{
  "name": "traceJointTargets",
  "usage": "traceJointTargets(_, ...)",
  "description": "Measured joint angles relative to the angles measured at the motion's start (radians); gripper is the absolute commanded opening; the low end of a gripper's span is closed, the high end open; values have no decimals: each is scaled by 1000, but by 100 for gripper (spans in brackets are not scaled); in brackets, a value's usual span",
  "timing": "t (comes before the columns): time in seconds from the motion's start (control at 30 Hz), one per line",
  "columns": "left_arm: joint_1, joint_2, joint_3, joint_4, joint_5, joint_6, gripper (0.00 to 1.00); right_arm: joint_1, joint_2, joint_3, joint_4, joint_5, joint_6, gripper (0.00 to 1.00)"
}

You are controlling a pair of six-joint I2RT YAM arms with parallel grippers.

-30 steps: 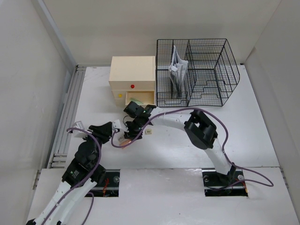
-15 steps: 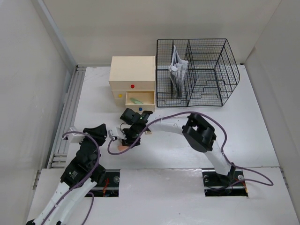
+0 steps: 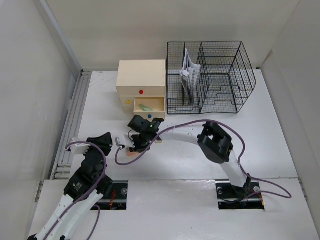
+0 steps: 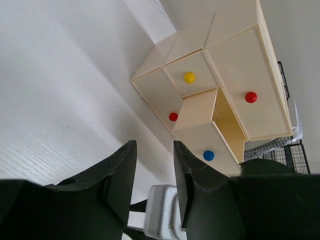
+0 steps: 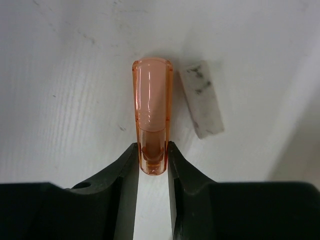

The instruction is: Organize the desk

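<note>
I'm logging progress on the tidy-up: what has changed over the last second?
The right gripper, pinching an orange translucent piece, shifted only slightly, staying just in front of the open drawer. The left gripper, open, pulled back leftward. The drawer box, wire organizer and its papers stayed put.

Your site: robotics lab cell — white desk (image 3: pixel 270 140) walled by plain panels (image 3: pixel 30 90), left arm (image 3: pixel 82 175) and right arm (image 3: pixel 220 147) bolted at its edge.
</note>
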Motion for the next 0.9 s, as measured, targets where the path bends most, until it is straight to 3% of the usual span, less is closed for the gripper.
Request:
traceJointTargets(0.23,0,0,0,0,-6,-9,33,0,-133,-18,0,170,-29,0)
traceJointTargets(0.47,0,0,0,0,-11,-11,33,-17,-266,-17,103,369,2,0)
traceJointTargets(0.83,0,0,0,0,-11,-10,33,-148,-281,-15,213,636,97,0)
traceJointTargets(0.9,0,0,0,0,-10,-10,33,-171,-281,-15,216,654,103,5)
